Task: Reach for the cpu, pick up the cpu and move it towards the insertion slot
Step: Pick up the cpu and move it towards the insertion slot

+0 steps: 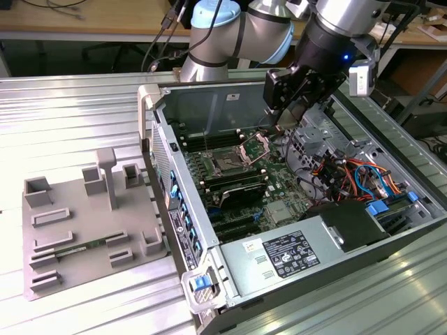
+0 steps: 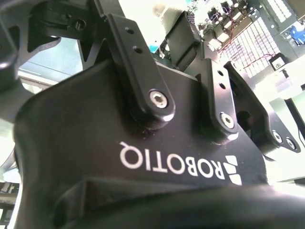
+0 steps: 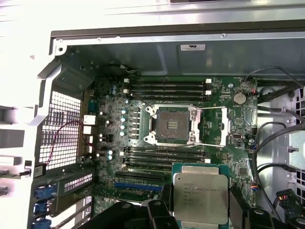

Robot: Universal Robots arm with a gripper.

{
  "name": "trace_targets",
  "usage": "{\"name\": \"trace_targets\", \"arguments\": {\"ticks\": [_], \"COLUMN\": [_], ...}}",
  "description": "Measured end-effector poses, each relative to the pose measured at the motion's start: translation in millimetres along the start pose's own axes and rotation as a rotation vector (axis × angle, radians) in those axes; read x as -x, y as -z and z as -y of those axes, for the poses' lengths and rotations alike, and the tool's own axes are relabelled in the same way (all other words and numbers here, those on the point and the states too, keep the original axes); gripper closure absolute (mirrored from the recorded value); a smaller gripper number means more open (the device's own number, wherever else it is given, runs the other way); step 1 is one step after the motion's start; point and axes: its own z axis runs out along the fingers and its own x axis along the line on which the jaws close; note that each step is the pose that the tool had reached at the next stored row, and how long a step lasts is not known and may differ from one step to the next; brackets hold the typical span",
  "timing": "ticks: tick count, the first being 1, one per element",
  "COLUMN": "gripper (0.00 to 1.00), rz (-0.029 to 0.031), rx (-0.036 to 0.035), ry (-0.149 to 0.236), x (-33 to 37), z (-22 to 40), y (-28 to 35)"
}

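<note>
Gripper (image 1: 290, 118) pinches the cpu (image 3: 200, 197) between its dark fingers (image 3: 238, 205) and hangs above the motherboard (image 3: 143, 143) inside the open computer case (image 1: 230, 105). In the first wrist view the cpu shows its silvery top and pale rim, level and held clear of the board, near the insertion slot (image 3: 172, 125) but not over it. That slot lies open, its dark square socket bare, with the shiny metal bracket (image 3: 209, 126) swung out to one side and the thin wire lever along it. Long black memory slots (image 3: 167, 88) run along both sides of the socket. In the exterior view the gripper sits just beyond the slot (image 1: 229, 165), toward the case's far wall, with the arm (image 1: 237, 35) reaching in from above. Coloured cables (image 1: 349, 178) and a power supply (image 1: 293, 255) fill the case's nearer end. On the exterior view's left, a grey plastic tray (image 1: 77, 223) rests on the ribbed metal desk (image 1: 70, 112), well apart from the case. The second wrist view shows the gripper's black body and linkage close up.
</note>
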Motion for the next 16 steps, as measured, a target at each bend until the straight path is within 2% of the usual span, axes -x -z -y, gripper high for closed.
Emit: {"name": "trace_targets", "arguments": {"ticks": [15, 16], "gripper": [0.45, 0.45], "rz": [-0.0001, 0.0], "rx": [0.0, 0.0], "ry": [0.0, 0.0], "x": [0.2, 0.3], "z": [-3.0, -5.2], "y": [-0.6, -1.4]}}
